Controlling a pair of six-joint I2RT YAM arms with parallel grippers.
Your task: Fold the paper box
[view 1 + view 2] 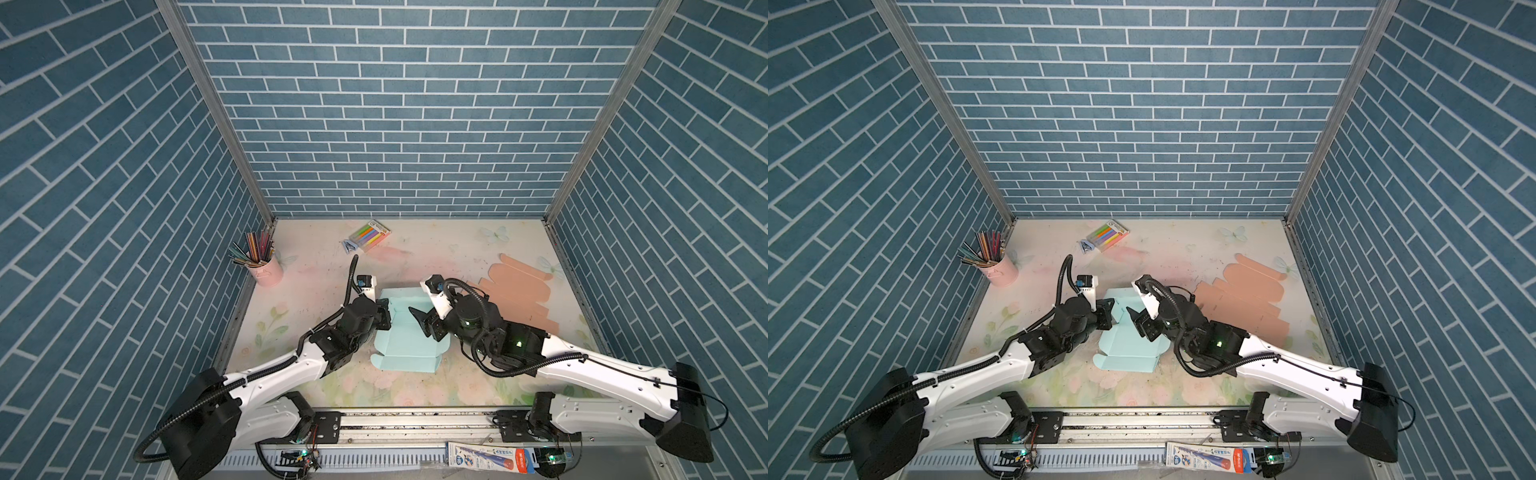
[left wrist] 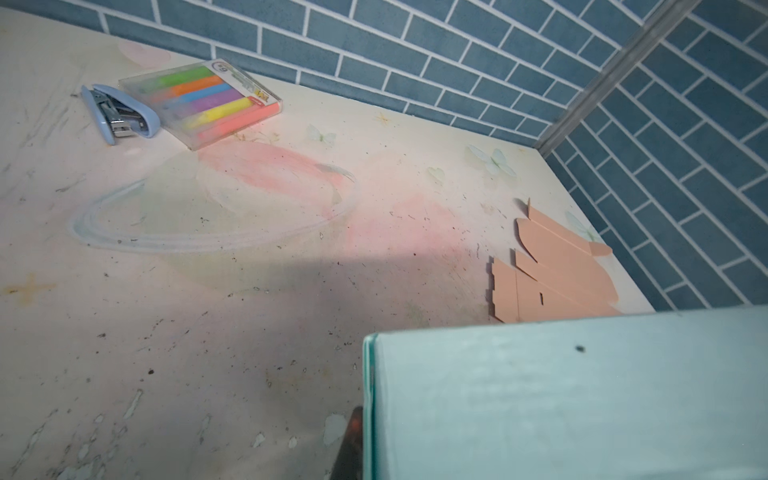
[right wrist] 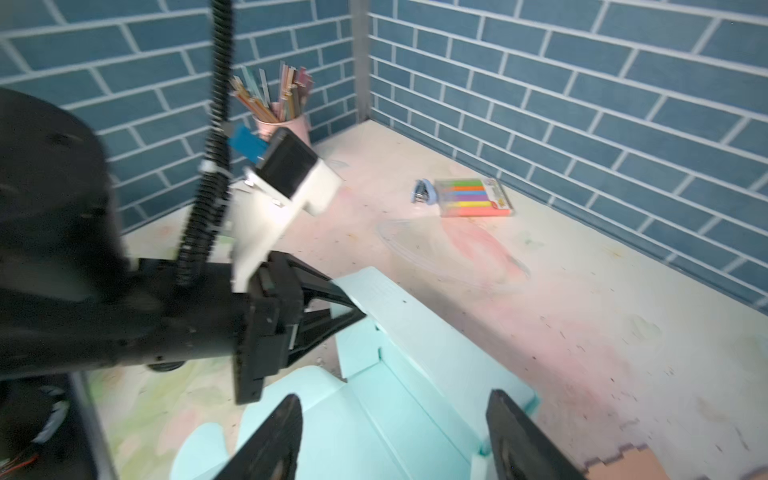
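Mint-green card sits between the fingers of the left tool (image 3: 359,315), and we call that a firm pinch: two black fingers pressed together on the top edge of a raised wall of the paper box (image 1: 405,345). Across from it the right tool (image 3: 394,397) hangs with its fingers spread wide above the box's open inside, gripping nothing. The box itself lies in the middle of the table (image 1: 415,257), between the two arms.

So where are we? We'd put it partway through. One long wall stands up, a short piece stands at its corner, and the floor of the box is showing. But the near panel with its rounded flaps lies flat on the table, so by our reading the remaining walls, the tucking and the lid are all left to do.

Further out, a flat peach blank (image 1: 515,295) waits off to the right. A pink cup of pencils (image 1: 266,270) stands by the left wall, and a case of highlighters (image 1: 372,235) lies at the back.

Now the views. Only the right wrist camera gives us the pinch itself. The left wrist camera sees just a plain mint face and a dark sliver of one finger (image 2: 352,444). It does pick out the blue stapler (image 2: 120,114) beside the highlighters, a mere speck in both top views. Those top views alone show the flat near panel whole.
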